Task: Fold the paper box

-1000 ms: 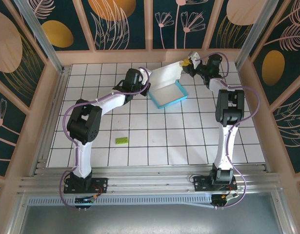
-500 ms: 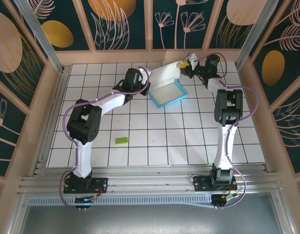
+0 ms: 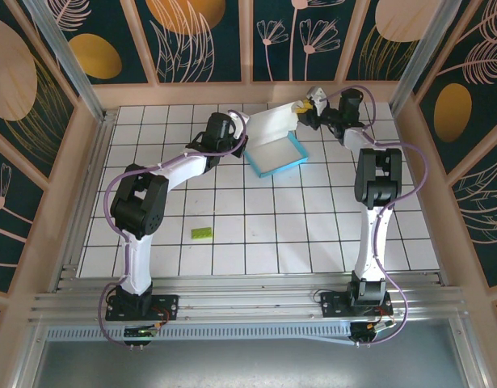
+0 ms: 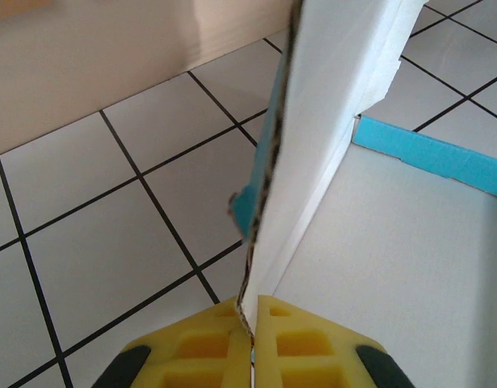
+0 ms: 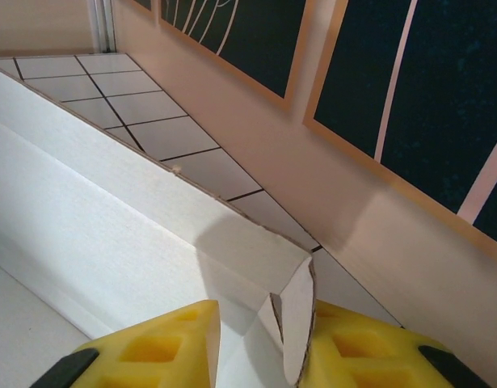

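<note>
- A half-folded box (image 3: 274, 158) sits at the far middle of the tiled table (image 3: 313, 234), near the back wall, its shallow tray showing a whitish floor and a light blue rim.
- A white flap (image 3: 272, 125) stands up along the tray's far side, tilted, with an arm at each end.
- The left gripper (image 3: 243, 145) is at the box's left end. In the left wrist view its yellow fingers (image 4: 208, 347) are pressed together on the bottom edge of the upright card (image 4: 329, 121), with blue card showing on the far face.
- The right gripper (image 3: 304, 107) meets the flap's upper right corner, close to the back wall.
- In the right wrist view the gripper (image 5: 264, 323) has its jaws partly spread, and a folded-over corner (image 5: 292, 323) of the white card rises between the yellow fingers (image 5: 151, 347). Whether they actually clamp the corner cannot be told.
- A small green piece (image 3: 202, 233) lies alone on the tiles nearer the arm bases, well apart from the box.
</note>
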Controlling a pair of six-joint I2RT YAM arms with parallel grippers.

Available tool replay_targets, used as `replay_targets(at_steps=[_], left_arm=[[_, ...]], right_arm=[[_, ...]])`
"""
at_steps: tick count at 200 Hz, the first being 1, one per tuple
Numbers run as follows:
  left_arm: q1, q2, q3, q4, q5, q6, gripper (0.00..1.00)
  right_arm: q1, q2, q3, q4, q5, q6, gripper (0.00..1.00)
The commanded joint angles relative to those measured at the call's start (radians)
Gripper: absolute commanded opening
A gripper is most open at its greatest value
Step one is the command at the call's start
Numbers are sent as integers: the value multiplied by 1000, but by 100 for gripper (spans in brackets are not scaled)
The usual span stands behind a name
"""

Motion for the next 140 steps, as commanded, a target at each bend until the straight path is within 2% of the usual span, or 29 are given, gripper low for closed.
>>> replay_targets(at_steps=[1, 25, 46, 67, 96, 125, 130, 140], left_arm=[[-2, 8, 6, 53, -1, 3, 7], [-2, 9, 9, 52, -4, 4, 7], [-2, 8, 5, 57, -4, 4, 7], [-2, 10, 6, 56, -6, 5, 7], [-1, 10, 8, 55, -8, 4, 8], [0, 14, 16, 52, -21, -5, 8], [0, 13, 18, 50, -30, -11, 11], [0, 12, 25, 42, -54, -27, 29]], right_arm=[[15, 40, 57, -34, 2, 5, 30], [16, 54, 94, -66, -1, 4, 24], [18, 68, 114, -97, 15, -6, 39], [16, 87, 143, -132, 17, -17, 40], [17, 89, 155, -140, 5, -23, 23], [26, 71, 150, -144, 24, -16, 13], [29, 64, 143, -141, 33, -14, 12], [39, 42, 111, -120, 64, -1, 11]])
